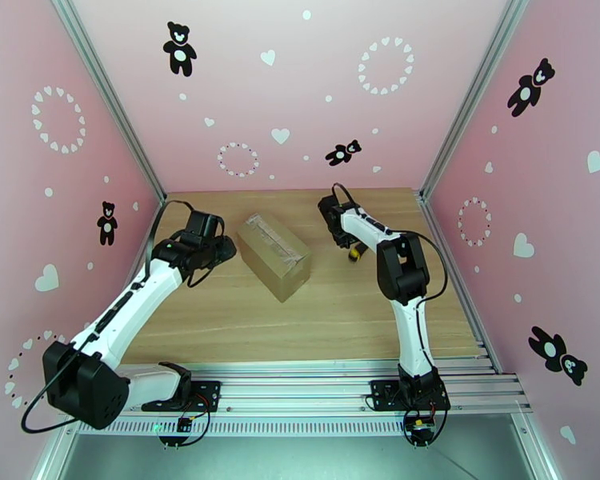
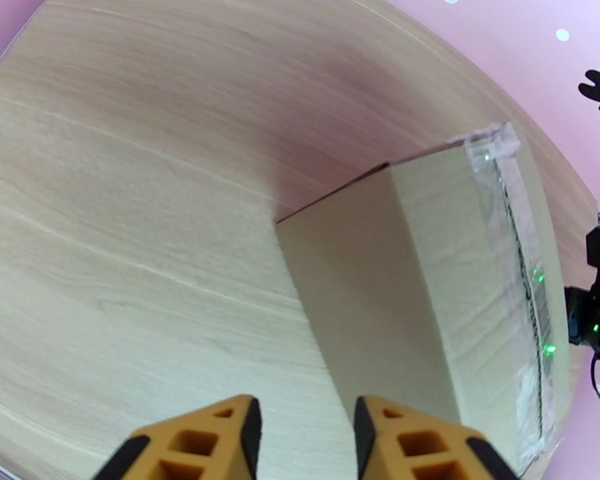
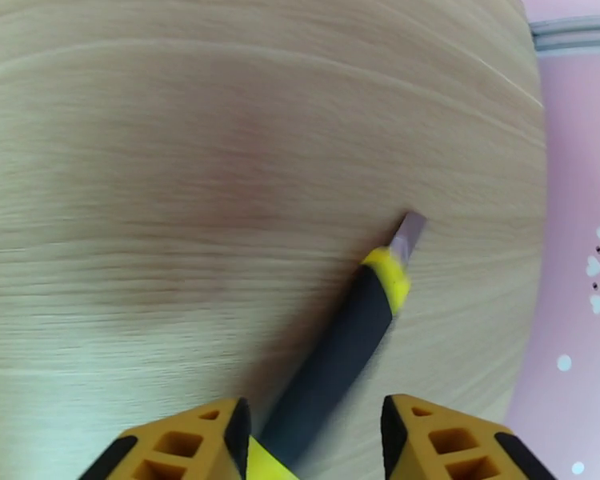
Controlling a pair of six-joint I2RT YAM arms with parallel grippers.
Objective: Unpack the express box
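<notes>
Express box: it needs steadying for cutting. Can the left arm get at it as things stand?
Probably yes: the left gripper, jaws parted and empty, hangs just beside the express box, with only table between them.

Bright even light; the express box (image 2: 380, 314) tape (image 2: 514, 234) glints; wrist views warped, right blurred.

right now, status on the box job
Left fingers open, empty, just short of the express box. Right fingers open, utility knife unclamped between them, blade out. Box closed, tape on top; nothing in the way.
</notes>
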